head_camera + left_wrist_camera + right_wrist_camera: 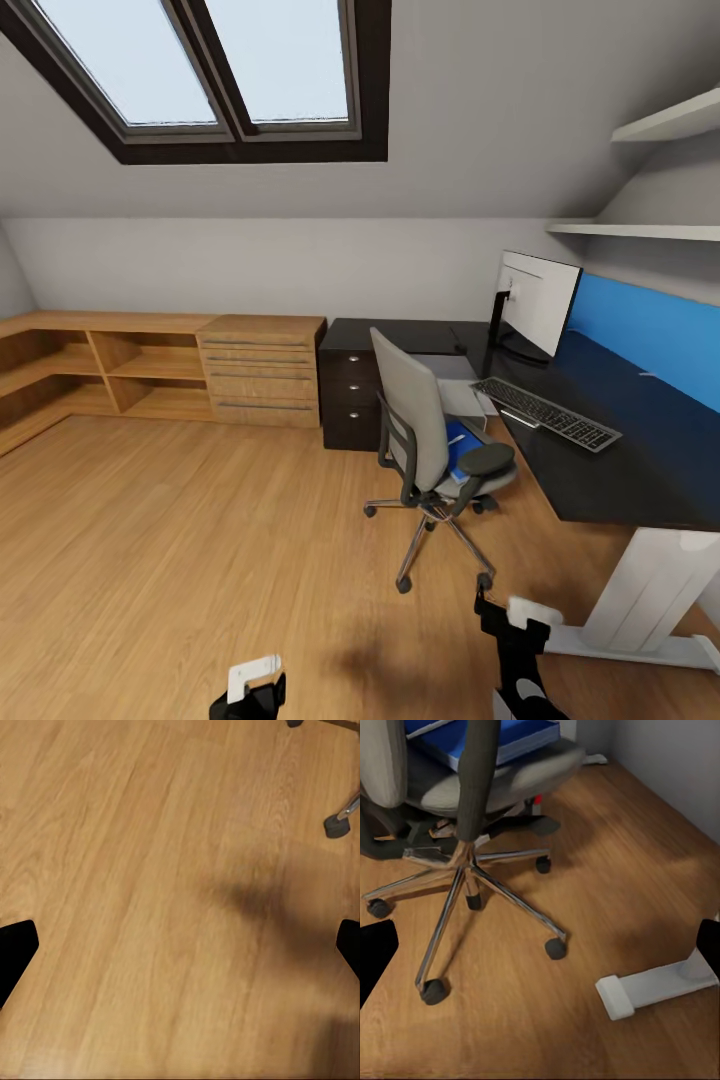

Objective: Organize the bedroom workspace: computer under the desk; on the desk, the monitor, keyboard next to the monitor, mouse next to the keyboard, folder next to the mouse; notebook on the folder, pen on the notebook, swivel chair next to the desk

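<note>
— While you faced the desk (640,470), where was the folder (462,447)?
— It lay on the swivel chair (425,430) seat, beside the desk; monitor (540,300) and keyboard (545,412) sat on top.
— And your grippers?
— Left gripper (180,945) and right gripper (540,952) both had fingers spread apart, holding nothing, above the floor (180,560).

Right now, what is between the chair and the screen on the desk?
In the head view, the keyboard lies on the desk between the chair and the screen.
</note>
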You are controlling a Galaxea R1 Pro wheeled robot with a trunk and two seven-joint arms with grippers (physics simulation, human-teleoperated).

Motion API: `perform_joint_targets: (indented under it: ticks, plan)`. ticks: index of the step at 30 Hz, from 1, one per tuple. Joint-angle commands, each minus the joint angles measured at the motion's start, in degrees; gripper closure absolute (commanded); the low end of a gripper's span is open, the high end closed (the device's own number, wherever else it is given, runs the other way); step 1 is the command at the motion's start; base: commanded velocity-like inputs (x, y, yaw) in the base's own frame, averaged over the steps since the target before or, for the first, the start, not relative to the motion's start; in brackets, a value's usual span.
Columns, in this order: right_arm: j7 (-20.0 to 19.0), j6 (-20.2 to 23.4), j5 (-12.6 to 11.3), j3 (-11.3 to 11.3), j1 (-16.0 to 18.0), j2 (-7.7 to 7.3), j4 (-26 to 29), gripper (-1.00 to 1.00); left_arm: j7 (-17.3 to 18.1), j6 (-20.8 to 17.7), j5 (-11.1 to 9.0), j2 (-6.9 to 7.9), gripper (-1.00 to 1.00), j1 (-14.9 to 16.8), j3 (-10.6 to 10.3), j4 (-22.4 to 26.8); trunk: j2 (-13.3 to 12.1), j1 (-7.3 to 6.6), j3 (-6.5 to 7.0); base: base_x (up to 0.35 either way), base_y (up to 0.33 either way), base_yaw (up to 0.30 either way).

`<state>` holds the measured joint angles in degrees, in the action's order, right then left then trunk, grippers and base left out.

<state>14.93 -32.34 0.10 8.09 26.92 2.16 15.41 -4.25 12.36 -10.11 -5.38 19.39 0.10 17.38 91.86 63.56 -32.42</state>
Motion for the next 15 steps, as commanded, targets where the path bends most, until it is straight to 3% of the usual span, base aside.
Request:
perform_joint_targets:
  ticks: [1, 15]
  plan:
    - [-0.01, -0.42, 0.02, 0.19, -0.29, 0.1, -0.36, -1.0, -0.06, 0.2, -0.35, 0.0, -1.0, 0.03, -0.01, -0.37, 0.03, -0.01, -0.05, 0.0, 0.0, 0.0]
    - [-0.06, -0.88, -0.01, 0.24, -0.64, 0.13, -1.0, -1.0, 0.01, 0.27, -0.34, 0.02, -1.0, 0.03, -0.01, -2.5, 0.03, -0.01, -0.05, 0.0, 0.0, 0.0]
